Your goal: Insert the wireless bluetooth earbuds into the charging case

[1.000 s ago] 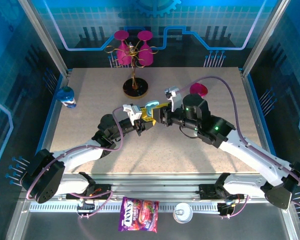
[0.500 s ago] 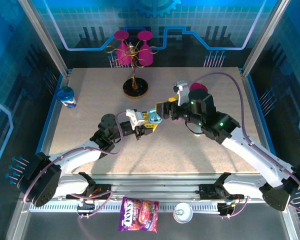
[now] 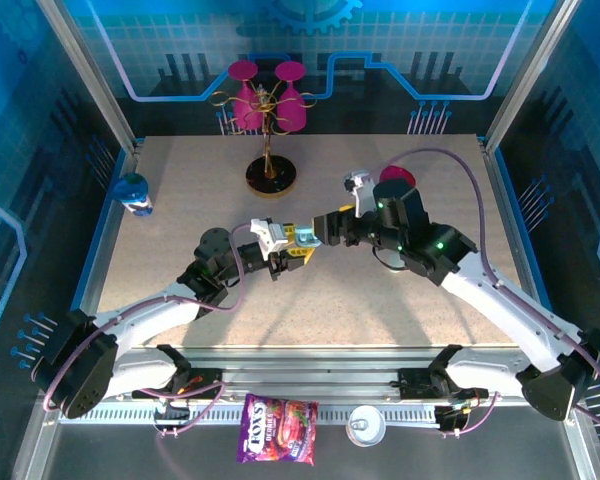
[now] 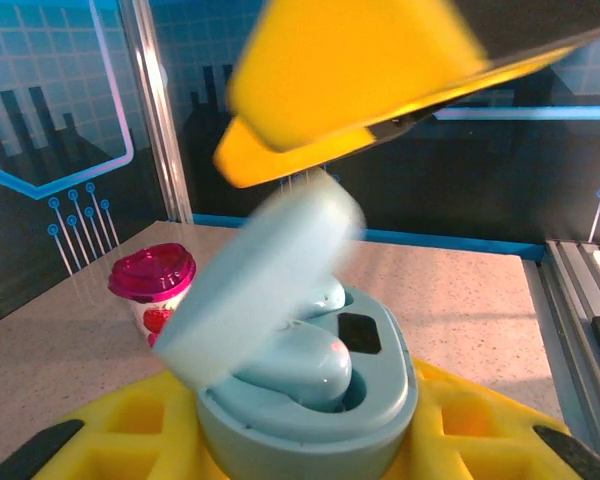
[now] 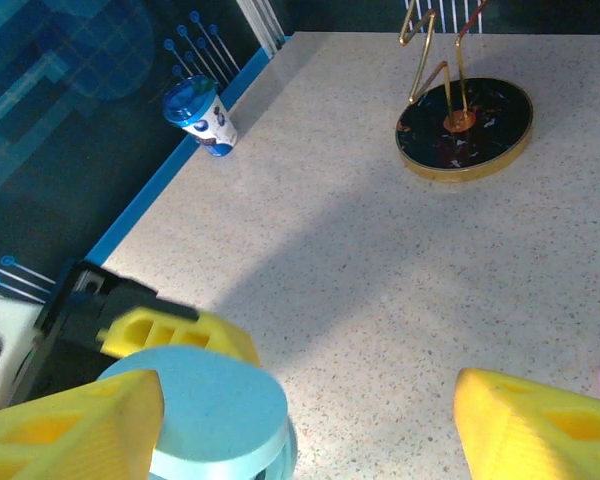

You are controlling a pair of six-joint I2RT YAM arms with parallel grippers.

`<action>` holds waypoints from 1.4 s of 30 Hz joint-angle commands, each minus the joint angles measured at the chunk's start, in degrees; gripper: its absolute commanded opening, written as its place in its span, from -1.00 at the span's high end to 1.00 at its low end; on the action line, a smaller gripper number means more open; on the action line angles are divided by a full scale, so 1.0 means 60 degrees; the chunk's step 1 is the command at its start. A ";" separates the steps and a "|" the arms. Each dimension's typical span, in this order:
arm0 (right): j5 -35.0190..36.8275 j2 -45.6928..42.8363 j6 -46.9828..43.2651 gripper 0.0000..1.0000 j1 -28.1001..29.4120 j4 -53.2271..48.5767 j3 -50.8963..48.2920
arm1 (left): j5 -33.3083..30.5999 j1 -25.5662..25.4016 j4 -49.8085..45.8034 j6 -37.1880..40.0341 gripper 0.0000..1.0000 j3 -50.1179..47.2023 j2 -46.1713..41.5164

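My left gripper (image 3: 290, 247) is shut on a light blue charging case (image 3: 306, 237) and holds it above the table's middle. In the left wrist view the case (image 4: 380, 400) sits between my yellow pads (image 4: 110, 440). Its lid (image 4: 250, 290) is blurred and tilted half down over two light blue earbuds (image 4: 300, 365) seated in their wells. My right gripper (image 3: 325, 229) is open just right of the case. One of its yellow fingers (image 4: 350, 70) hangs over the lid. From the right wrist, the lid (image 5: 215, 410) lies beside the left finger (image 5: 70, 420), and the other finger (image 5: 530, 425) stands far apart.
A pink-lidded cup (image 3: 397, 181) stands behind my right arm. A blue-lidded cup (image 3: 134, 193) sits at the left edge. A gold stand on a black base (image 3: 270, 175) holds pink glasses at the back. A candy bag (image 3: 277, 441) lies off the table's front.
My right gripper has opened and drawn back to the right of the case. The lid, upright before, now leans down over the earbuds. The left gripper keeps its grip.
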 commanded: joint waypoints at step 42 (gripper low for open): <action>-0.3589 -0.0911 0.6700 0.58 -0.1240 0.7108 -0.4538 | -0.0309 -0.0269 0.0431 -0.0241 -0.64 0.0050 -0.0257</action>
